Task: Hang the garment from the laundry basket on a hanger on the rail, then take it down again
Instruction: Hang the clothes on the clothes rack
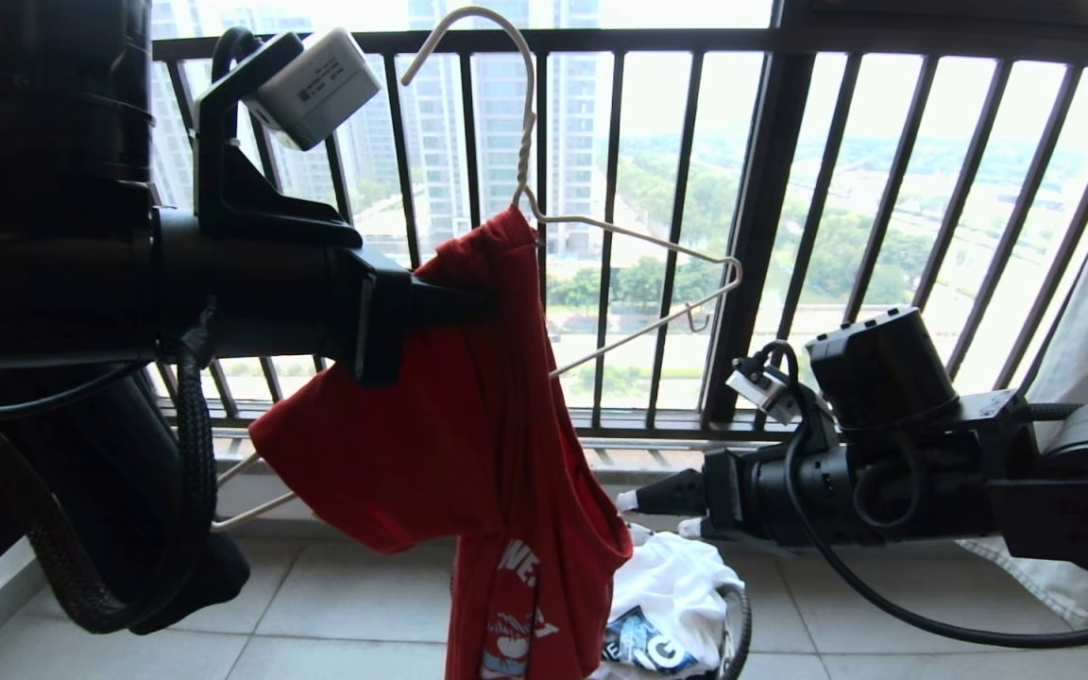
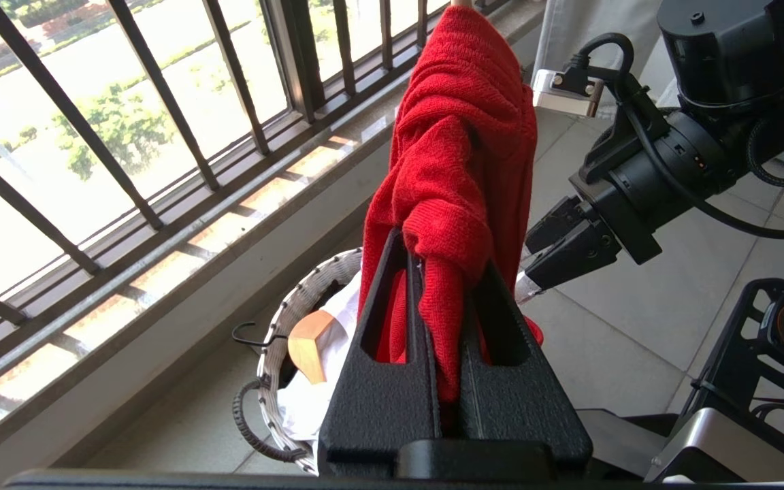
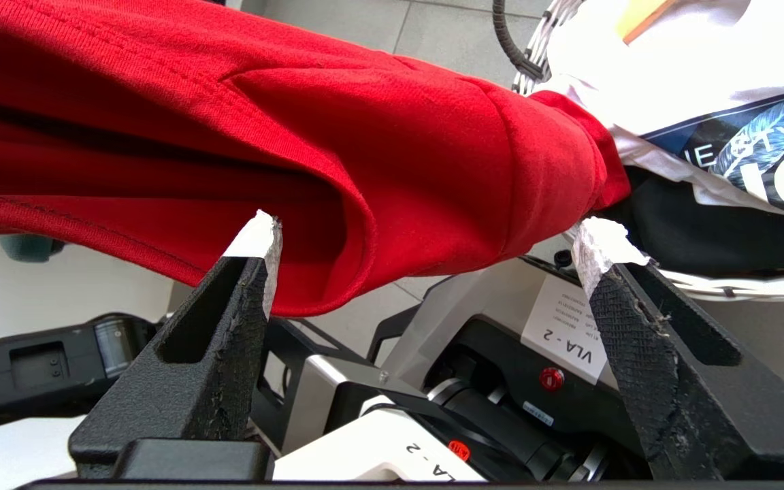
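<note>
My left gripper is clamped shut on a bunched fold of the red T-shirt, high up near the collar, and through that grip it carries both the shirt and the cream wire hanger in the air in front of the dark window railing. The hanger's hook points up past the top bar of the railing; no overhead rail is in view, so I cannot tell how far off it is. Only one shoulder of the shirt sits on the hanger. The other wire arm slants down bare toward my right, while the cloth hangs in one long vertical drape, its lower end reaching down to the laundry basket on the tiled floor, where a white printed T-shirt lies.

My right gripper has its jaws spread wide with nothing between them. It lies level, low and to the right of the drape, its fingertips just short of the red cloth at the sagging neckline and pointing across at it.

So the shirt's long axis runs straight down from my left hand, and the loose neckline lies directly ahead of my right, which is the nearer one to it. I judge the next move to be the right hand closing on that hanging cloth, to pull it over the bare wire arm.
</note>
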### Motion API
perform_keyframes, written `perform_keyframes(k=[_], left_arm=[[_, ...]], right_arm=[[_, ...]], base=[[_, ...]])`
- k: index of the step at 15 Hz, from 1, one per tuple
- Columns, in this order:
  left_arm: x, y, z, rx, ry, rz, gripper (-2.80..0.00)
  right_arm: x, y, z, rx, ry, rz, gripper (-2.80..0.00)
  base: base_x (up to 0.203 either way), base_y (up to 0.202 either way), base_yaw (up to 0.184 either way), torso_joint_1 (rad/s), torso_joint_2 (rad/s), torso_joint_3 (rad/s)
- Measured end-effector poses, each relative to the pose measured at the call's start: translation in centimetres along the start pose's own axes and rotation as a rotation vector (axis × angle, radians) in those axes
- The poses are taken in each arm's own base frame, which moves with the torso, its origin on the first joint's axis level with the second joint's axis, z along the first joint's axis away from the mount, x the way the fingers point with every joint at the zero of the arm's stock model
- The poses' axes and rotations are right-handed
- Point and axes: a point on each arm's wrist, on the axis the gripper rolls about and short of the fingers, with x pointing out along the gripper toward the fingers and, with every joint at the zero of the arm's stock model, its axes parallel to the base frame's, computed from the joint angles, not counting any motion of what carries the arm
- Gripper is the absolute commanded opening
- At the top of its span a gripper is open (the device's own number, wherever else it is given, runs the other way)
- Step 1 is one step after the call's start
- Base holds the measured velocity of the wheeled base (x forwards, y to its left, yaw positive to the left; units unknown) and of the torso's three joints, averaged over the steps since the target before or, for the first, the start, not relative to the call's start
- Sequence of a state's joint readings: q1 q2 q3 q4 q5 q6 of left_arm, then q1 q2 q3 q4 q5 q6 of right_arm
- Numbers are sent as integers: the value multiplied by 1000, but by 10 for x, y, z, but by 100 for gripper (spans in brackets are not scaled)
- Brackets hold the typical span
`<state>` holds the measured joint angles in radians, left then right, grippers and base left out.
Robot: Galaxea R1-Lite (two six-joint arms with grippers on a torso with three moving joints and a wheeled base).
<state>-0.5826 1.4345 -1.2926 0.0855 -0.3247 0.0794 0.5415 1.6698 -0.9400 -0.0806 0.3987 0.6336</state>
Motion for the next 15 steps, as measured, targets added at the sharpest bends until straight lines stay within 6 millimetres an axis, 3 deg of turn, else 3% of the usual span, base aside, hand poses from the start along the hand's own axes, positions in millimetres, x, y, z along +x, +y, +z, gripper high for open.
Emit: perform_keyframes(k=[9, 10, 15], left_arm=[[5, 2, 1, 0, -19, 2, -280], [4, 2, 1, -1, -20, 2, -280], [3, 1, 2, -1, -24, 3, -280]], right_arm=[[11, 4, -4, -28, 21, -11, 0], [14, 4, -5, -32, 21, -25, -280], [21, 0, -4, -32, 5, -76, -280]], base=[[0, 0, 0, 0, 0, 0], [0, 0, 0, 0, 0, 0], [0, 0, 0, 0, 0, 0]])
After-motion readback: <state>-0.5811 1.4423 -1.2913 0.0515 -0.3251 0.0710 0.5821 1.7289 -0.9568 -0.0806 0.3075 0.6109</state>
